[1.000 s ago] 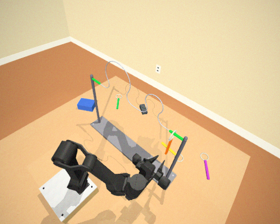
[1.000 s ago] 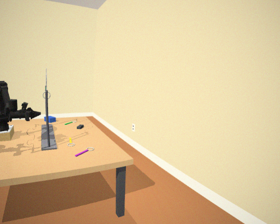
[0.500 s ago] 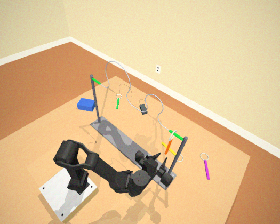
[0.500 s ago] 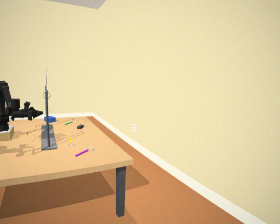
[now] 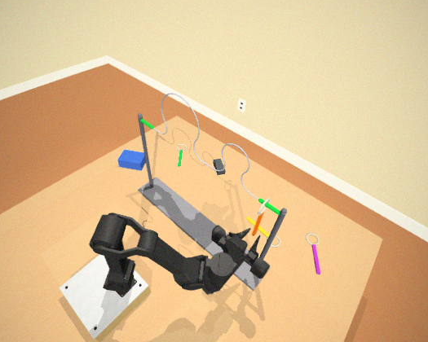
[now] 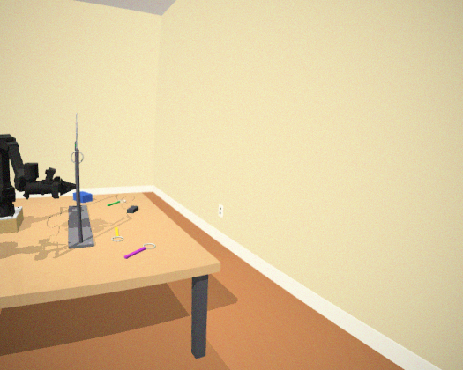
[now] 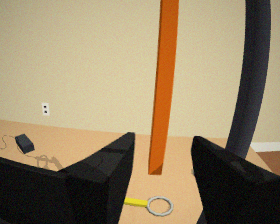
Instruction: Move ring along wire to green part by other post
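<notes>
The pale ring (image 5: 259,210) (image 6: 83,157) hangs around the green part (image 5: 275,210) beside the near post (image 5: 272,236) (image 6: 78,204) (image 7: 257,65). Its orange handle (image 5: 258,221) (image 7: 166,85) points down. My gripper (image 5: 253,233) (image 6: 76,187) (image 7: 164,142) is part open and empty. In the wrist view the handle's lower end shows between the fingertips; whether it is level with them in depth is hard to tell. The near post stands just beyond the right finger. The grey wire (image 5: 198,128) curves to the other green part (image 5: 147,124) at the far post (image 5: 145,152).
The stand's base plate (image 5: 181,215) lies below. Loose rings have a yellow handle (image 5: 252,221) (image 7: 136,202), a magenta handle (image 5: 316,259) (image 6: 135,253) and a green handle (image 5: 180,158) (image 6: 114,203). A blue block (image 5: 132,160) (image 6: 83,196) and a dark block (image 5: 218,164) (image 7: 24,143) also lie on the table.
</notes>
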Available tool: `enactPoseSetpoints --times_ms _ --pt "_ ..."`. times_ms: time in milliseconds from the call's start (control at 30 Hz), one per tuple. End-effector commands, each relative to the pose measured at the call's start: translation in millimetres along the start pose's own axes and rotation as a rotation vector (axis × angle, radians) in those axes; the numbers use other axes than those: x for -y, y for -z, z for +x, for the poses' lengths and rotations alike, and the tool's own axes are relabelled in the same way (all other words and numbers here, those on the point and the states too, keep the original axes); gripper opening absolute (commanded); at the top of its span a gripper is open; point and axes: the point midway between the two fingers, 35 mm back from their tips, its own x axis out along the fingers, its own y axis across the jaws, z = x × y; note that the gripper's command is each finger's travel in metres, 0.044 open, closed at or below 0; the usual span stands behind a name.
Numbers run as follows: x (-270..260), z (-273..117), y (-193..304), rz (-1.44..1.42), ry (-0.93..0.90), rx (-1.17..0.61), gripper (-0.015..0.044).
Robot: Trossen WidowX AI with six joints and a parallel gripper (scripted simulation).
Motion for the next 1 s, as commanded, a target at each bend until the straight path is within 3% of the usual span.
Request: enactPoseSetpoints --times_ms 0,967 --pt "0.6 9.2 -1.5 0.002 0.001 0.004 0.0160" --pt "-2.1 38.9 -1.9 0.003 0.001 0.008 0.0160"
